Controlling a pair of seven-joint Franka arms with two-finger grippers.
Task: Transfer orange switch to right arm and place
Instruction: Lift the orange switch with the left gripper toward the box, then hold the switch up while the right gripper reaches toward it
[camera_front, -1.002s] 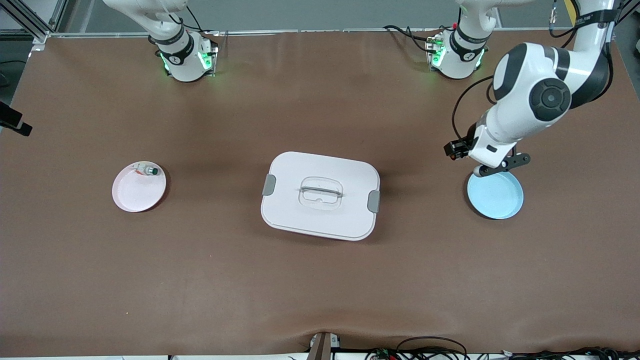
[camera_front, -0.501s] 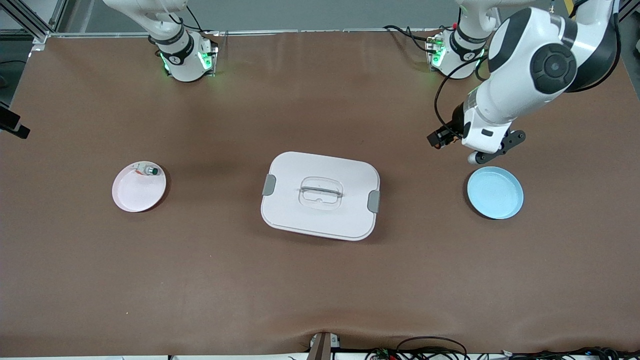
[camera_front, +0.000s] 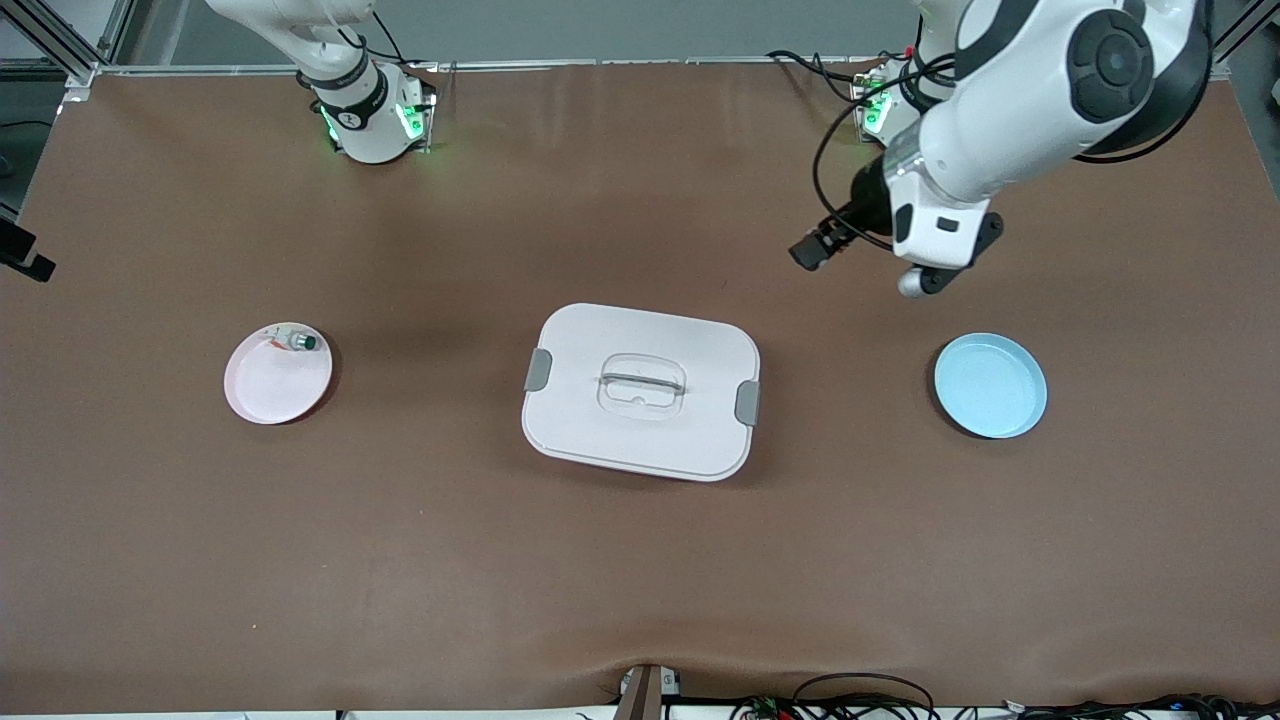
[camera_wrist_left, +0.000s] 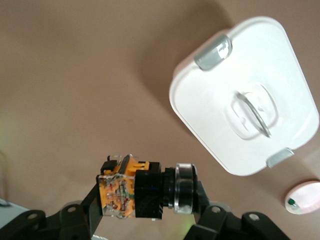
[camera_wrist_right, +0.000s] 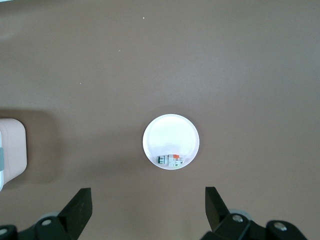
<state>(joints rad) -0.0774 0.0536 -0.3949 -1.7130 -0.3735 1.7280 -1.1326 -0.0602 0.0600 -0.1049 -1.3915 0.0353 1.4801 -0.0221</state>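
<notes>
Pink plate (camera_front: 277, 374) with a small green-capped button (camera_front: 303, 342) lies toward the right arm's end, where the right gripper (camera_wrist_right: 148, 207) waits high above it, fingers spread wide. Midway sits a white lidded box (camera_front: 641, 391), which the handover probably must clear. Over bare table near the blue plate (camera_front: 990, 386), the left gripper (camera_wrist_left: 145, 197) is clamped on the orange switch (camera_wrist_left: 147, 187); carrying toward the right arm looks to be next.

A: Illumination status?
B: Bright, even, overhead. The white box (camera_front: 641, 391) casts a soft shadow on the brown table (camera_front: 640, 560).
A: Focus?
B: Front view sharp; left wrist foreground slightly soft. No glare.
</notes>
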